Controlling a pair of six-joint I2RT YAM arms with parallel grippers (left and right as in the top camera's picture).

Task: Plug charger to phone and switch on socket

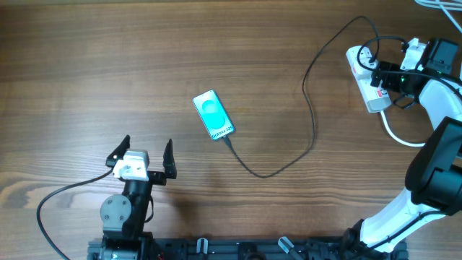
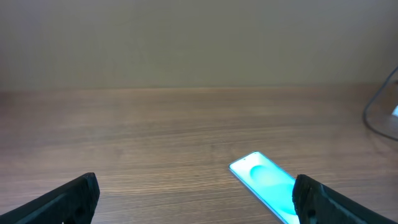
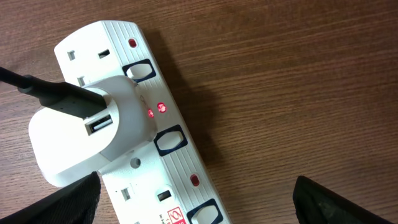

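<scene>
**Tabletop** (image 1: 108, 65): brown wood grain, seen in all three views.

**Phone** (image 1: 214, 115): flat, turquoise face, white border, dark text at its lower end. It lies face up near the centre of the overhead frame, turned on a diagonal. In the left wrist view it sits at lower right, partly behind the right-hand finger.

**Charger** (image 1: 311, 123): thin black cable. One end meets the phone's lower short edge; whether the tip is seated cannot be told. From there it loops down, right and up toward the upper right of the overhead frame. In the right wrist view its thick black connector enters a USB port on the white plug head (image 3: 81, 140), with a second USB port just beside it.

**Socket** (image 1: 363, 79): white oblong power strip at the upper right of the overhead frame. The plug head is mounted on it. Two small red lights glow next to the plug head, and duller red marks sit by the other switches. A thick white cord (image 1: 390, 132) curves off below it.

**Left gripper** (image 1: 144, 153): lower left of the overhead frame, above bare wood, jaws spread wide, holding nothing, well apart from the phone.

**Right gripper** (image 3: 202, 202): directly above the socket, jaws spread wide, dark fingertips (image 3: 329, 202) at the bottom corners of its wrist view, holding nothing.
</scene>
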